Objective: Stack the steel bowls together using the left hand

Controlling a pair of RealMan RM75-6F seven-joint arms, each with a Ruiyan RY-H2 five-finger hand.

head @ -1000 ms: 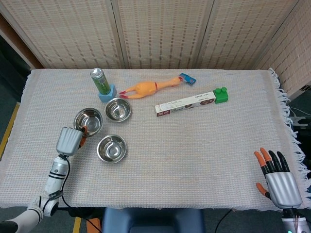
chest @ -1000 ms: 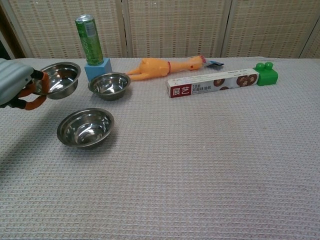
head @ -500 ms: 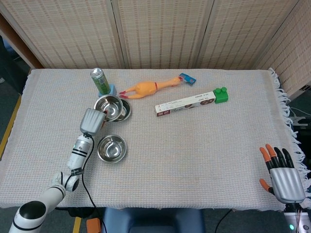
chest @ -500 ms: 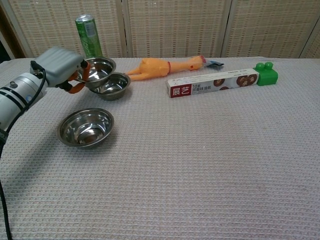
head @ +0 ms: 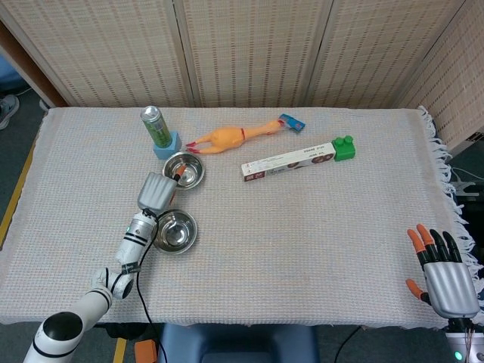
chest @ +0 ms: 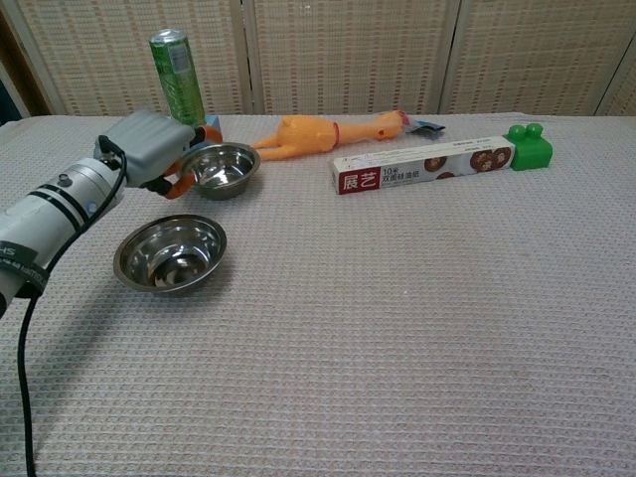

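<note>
My left hand point(head: 156, 193) point(chest: 149, 149) holds a steel bowl point(head: 185, 170) point(chest: 221, 167) by its near-left rim. That bowl sits nested in a second steel bowl beneath it, so the two read as one stack in front of the blue block. A third steel bowl point(head: 174, 231) point(chest: 169, 251) lies alone on the cloth, just below and to the right of my left forearm. My right hand point(head: 446, 276) hangs open with spread fingers off the table's front right corner, seen only in the head view.
A green can point(head: 153, 123) point(chest: 177, 65) stands on a blue block behind the stack. A rubber chicken point(head: 227, 138) point(chest: 328, 132), a long wrap box point(head: 287, 161) point(chest: 422, 165) and a green toy brick point(head: 344, 147) point(chest: 527, 147) lie across the back.
My left hand carried the bowl from the left, over the back bowl, and lowered it into that bowl. The right hand barely moved.
</note>
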